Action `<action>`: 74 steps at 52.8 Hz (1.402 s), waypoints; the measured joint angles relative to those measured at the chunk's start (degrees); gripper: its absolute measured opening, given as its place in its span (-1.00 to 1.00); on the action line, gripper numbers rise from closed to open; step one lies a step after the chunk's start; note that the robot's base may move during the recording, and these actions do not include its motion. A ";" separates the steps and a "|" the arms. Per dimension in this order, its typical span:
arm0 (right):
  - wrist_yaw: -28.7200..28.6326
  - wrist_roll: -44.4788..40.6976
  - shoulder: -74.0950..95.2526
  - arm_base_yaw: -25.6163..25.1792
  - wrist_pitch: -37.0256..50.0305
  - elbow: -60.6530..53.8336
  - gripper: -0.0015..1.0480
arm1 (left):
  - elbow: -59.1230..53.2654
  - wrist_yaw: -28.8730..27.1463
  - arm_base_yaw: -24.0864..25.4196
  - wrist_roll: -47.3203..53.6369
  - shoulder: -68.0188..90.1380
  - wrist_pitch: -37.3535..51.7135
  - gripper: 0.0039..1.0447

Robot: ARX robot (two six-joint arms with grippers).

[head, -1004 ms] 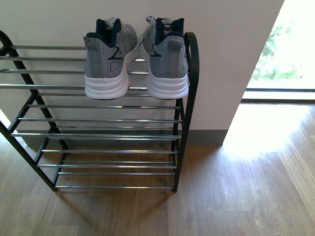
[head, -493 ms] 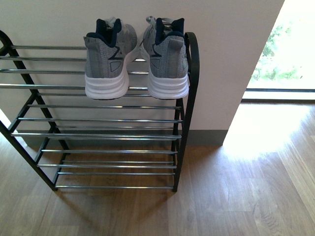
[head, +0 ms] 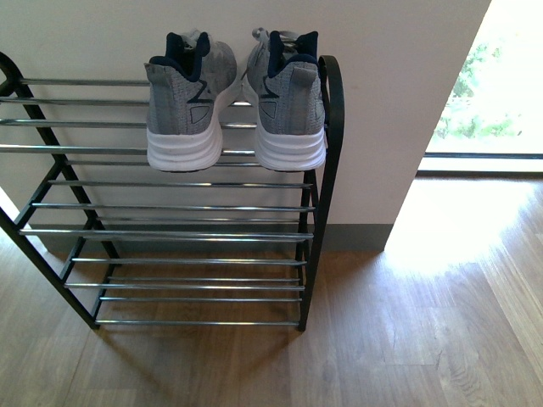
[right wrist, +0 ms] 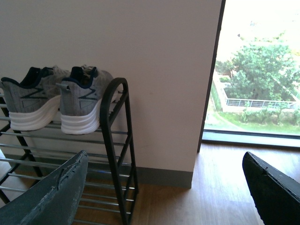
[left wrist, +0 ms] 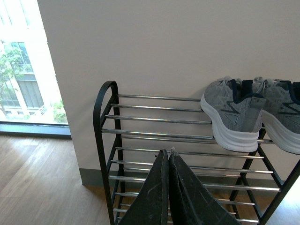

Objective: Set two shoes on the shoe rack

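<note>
Two grey knit sneakers, the left shoe [head: 187, 102] and the right shoe [head: 289, 97], stand side by side on the top tier of the shoe rack [head: 178, 208], heels toward me, at its right end. Both shoes [left wrist: 234, 112] also show on the rack [left wrist: 154, 136] in the left wrist view. My left gripper [left wrist: 168, 154] is shut with nothing in it, in front of the rack's middle tiers. In the right wrist view the shoes [right wrist: 79, 101] sit on the rack [right wrist: 117, 140], and my right gripper [right wrist: 164, 161] is open and empty, back from the rack's right end. Neither arm appears in the front view.
The rack stands against a pale wall [head: 390, 102] on a wooden floor [head: 407, 331]. A bright floor-length window [head: 496, 85] lies to the right of the wall's corner. Lower rack tiers [head: 187, 284] hold nothing.
</note>
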 joint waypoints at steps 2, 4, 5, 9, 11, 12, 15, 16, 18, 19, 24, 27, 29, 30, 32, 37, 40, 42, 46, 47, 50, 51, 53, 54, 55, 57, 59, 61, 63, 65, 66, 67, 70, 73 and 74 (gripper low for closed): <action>0.00 0.00 0.02 0.00 0.00 0.00 0.82 | 0.00 0.00 0.00 0.00 0.00 0.00 -0.99; -0.02 0.00 0.02 0.00 0.00 0.00 0.82 | 0.00 0.00 0.00 0.00 0.00 0.00 -0.99; 0.00 0.00 0.02 0.00 0.00 0.00 0.82 | 0.00 0.00 0.00 0.00 0.00 0.00 -0.99; 0.00 0.00 0.02 0.00 0.00 0.00 0.82 | 0.00 0.00 0.00 0.00 0.00 0.00 -0.99; -0.02 0.00 0.02 0.00 0.00 0.00 0.82 | 0.00 0.00 0.00 0.00 0.00 0.00 -0.91; -0.02 0.00 0.02 0.00 0.00 0.00 0.82 | 0.00 0.00 0.00 0.00 0.00 0.00 -0.81; -0.02 0.00 0.02 0.00 0.00 0.00 0.82 | 0.00 0.00 0.00 0.00 0.00 0.00 -0.57; -0.02 0.00 0.02 0.00 0.00 0.00 0.82 | 0.00 0.00 0.00 0.00 0.00 0.00 -0.53; -0.02 0.00 0.02 0.00 0.00 0.00 0.82 | 0.00 0.00 0.00 0.00 0.00 0.00 -0.40; -0.02 0.00 0.02 0.00 0.00 0.00 0.82 | 0.00 0.00 0.00 0.00 0.00 0.00 -0.32; -0.02 0.00 0.02 0.00 0.00 0.00 0.82 | 0.00 0.00 0.00 0.00 0.00 0.00 -0.05; -0.11 0.00 0.02 0.00 0.00 0.00 0.82 | 0.00 -0.07 0.00 0.00 0.00 0.00 0.12; -0.17 0.00 0.02 0.00 0.00 0.00 0.82 | 0.00 -0.07 0.00 0.00 0.00 0.00 0.22; -0.22 0.00 0.02 0.00 0.00 0.00 0.82 | 0.00 -0.09 0.00 0.00 0.00 0.00 0.26; -0.20 0.00 0.02 0.00 0.00 0.00 0.82 | 0.00 -0.17 0.00 0.00 0.00 0.00 0.39; -0.20 0.00 0.02 0.00 0.00 0.00 0.82 | 0.00 -0.13 0.00 0.00 0.00 0.00 0.76; -0.20 0.00 0.02 0.00 0.00 0.00 0.82 | 0.00 -0.13 0.00 0.11 -0.02 0.00 0.86; -0.17 0.00 0.02 0.00 0.00 0.00 0.82 | 0.00 -0.13 0.00 0.09 -0.02 0.00 0.83; -0.17 0.00 0.02 0.00 0.00 0.00 0.82 | 0.00 -0.11 0.00 0.09 -0.02 0.00 0.83; -0.17 0.00 0.02 0.00 0.00 0.00 0.82 | 0.00 -0.07 0.00 0.09 -0.02 0.00 0.83; 0.09 0.00 -0.04 0.00 0.00 0.00 0.82 | 0.00 0.07 0.02 0.11 -0.02 0.00 0.83; 0.24 0.00 -0.04 0.00 0.00 0.00 0.82 | 0.00 0.11 0.02 0.11 -0.02 0.00 0.83; 0.20 0.00 -0.04 0.00 0.00 0.00 0.82 | 0.00 0.11 0.02 0.11 -0.02 0.00 0.83; 0.17 0.00 -0.02 0.00 0.00 0.00 0.82 | 0.00 0.09 0.02 0.11 -0.02 0.00 0.83; 0.20 0.00 -0.02 0.00 0.00 0.00 0.82 | 0.00 0.11 0.00 0.11 -0.02 0.00 0.83; 0.17 0.00 -0.04 0.00 0.00 0.00 0.82 | 0.00 0.04 0.02 0.11 -0.02 0.00 0.83; 0.17 0.00 -0.04 0.00 0.00 0.00 0.82 | 0.00 0.04 0.00 0.11 -0.02 0.00 0.83; 0.15 0.00 -0.02 0.02 0.00 0.00 0.82 | 0.00 0.04 0.02 0.11 -0.02 0.00 0.83; 0.17 0.00 -0.02 0.02 0.00 0.00 0.82 | 0.00 0.04 0.02 0.11 -0.02 0.00 0.83; 0.13 0.00 -0.02 0.02 0.00 0.00 0.82 | 0.00 0.04 0.02 0.11 -0.02 0.00 0.83; 0.13 0.00 -0.02 0.02 0.00 0.00 0.82 | 0.00 0.04 0.00 0.11 -0.02 0.00 0.83; 0.13 0.00 -0.02 0.02 0.00 0.00 0.82 | 0.00 0.04 0.00 0.11 -0.02 0.00 0.83; 0.13 0.00 -0.02 0.02 0.00 0.00 0.82 | 0.00 0.04 0.02 0.11 -0.02 0.00 0.83; 0.15 0.00 -0.04 0.00 0.00 0.00 0.82 | 0.00 0.04 0.00 0.11 -0.02 0.00 0.83; 0.15 0.00 -0.02 0.02 0.00 0.00 0.82 | 0.00 0.04 0.00 0.11 -0.02 0.00 0.83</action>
